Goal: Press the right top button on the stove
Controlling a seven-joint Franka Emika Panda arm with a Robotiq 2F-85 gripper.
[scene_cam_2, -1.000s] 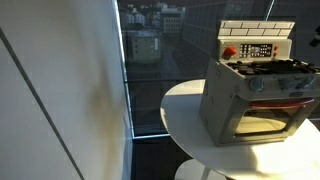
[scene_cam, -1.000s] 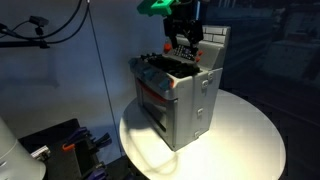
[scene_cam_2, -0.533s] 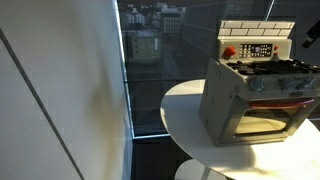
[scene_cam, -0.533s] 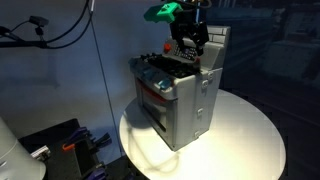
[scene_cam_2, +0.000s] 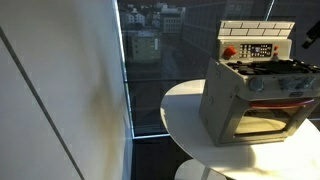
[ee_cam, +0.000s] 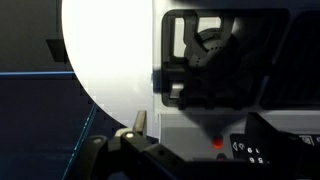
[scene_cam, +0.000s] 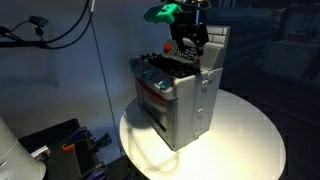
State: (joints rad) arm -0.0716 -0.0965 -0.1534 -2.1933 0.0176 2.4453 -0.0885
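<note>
The stove (scene_cam: 180,95) is a small grey toy oven with a red-striped front door, and it stands on a round white table (scene_cam: 245,140). It also shows in the other exterior view (scene_cam_2: 262,95), where its brick-pattern back panel carries a dark control strip (scene_cam_2: 258,50) and a red button (scene_cam_2: 229,52). My gripper (scene_cam: 186,47) hangs fingers-down just over the burners, close in front of the back panel. In the wrist view one pale fingertip (ee_cam: 137,122) shows at lower left. The red button (ee_cam: 217,143) and the control strip (ee_cam: 262,150) lie below the dark burners. The jaw gap is too dark to read.
The table edge (scene_cam_2: 175,120) runs close to the stove's base. A tall window (scene_cam_2: 150,60) and a pale wall (scene_cam_2: 60,100) stand beside the table. Cables hang in the air, and dark equipment (scene_cam: 60,145) stands near the table.
Since a second ago my gripper has shifted slightly down and toward the back panel. It has held still over the last half second. The stove has not moved.
</note>
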